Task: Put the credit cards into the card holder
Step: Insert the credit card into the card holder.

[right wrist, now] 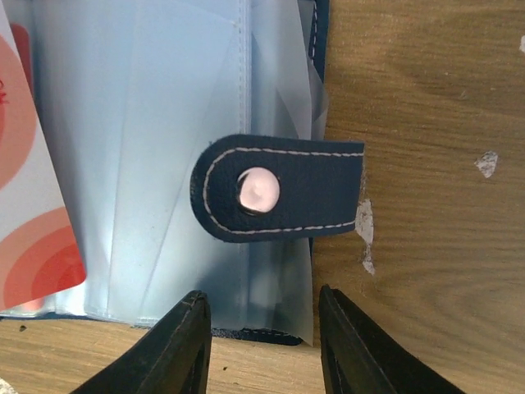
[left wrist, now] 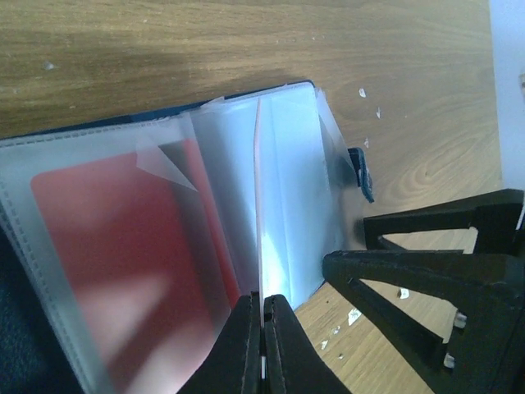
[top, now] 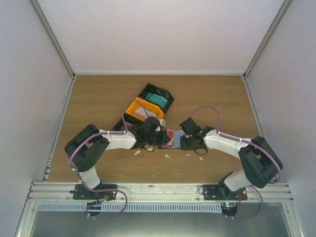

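Note:
The navy card holder [top: 169,139] lies open on the table between both grippers, its clear sleeves up. My left gripper [left wrist: 262,308] is shut on a thin pale credit card [left wrist: 259,205], seen edge-on, whose far end reaches over the sleeves [left wrist: 291,189]. A red card [left wrist: 115,246] sits inside a sleeve to the left. My right gripper [right wrist: 261,308] is open, its jaws straddling the holder's near right corner [right wrist: 271,287], just below the snap tab [right wrist: 279,190]. A white card with red blotches [right wrist: 29,205] shows at the left of that view.
An orange bin [top: 138,111] and a black bin [top: 158,98] holding teal cards stand just behind the left gripper [top: 159,138]. Small white scraps [top: 167,155] lie on the wood in front of the holder. The right gripper's fingers [left wrist: 426,275] are close to the left gripper.

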Robot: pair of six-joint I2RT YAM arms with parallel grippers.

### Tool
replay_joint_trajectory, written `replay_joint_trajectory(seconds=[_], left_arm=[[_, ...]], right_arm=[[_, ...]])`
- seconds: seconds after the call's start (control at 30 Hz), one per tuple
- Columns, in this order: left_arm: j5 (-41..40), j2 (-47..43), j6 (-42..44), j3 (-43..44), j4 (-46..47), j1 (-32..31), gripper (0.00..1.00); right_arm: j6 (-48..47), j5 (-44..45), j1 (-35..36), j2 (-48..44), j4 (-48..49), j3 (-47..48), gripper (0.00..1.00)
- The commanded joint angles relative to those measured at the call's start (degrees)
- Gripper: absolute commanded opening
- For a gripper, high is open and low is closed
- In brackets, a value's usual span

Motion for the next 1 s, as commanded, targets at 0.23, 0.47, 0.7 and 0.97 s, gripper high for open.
replay_joint_trajectory(seconds=[0.23, 0.47, 0.7, 0.97], left_arm=[[2.53, 3.63, -2.14, 3.07, 3.31, -0.23, 0.0], [2.57, 5.13, -4.21, 3.14, 1.55, -0.3, 0.0], [4.21, 6.93, -4.84, 3.27, 1.98, -0.49, 0.0], [4.27, 7.99, -4.76, 3.71, 3.95, -0.74, 0.0]], right_arm=[[2.0, 0.28, 0.19, 0.77, 1.69, -2.9, 0.25], [2.03, -1.93, -0.62, 0.57, 3.54, -4.24, 0.17], [1.95, -4.53, -1.24, 0.37, 5.01, -5.36, 0.12], [2.11, -6.19, -1.59, 0.04, 5.97, -5.63, 0.1]])
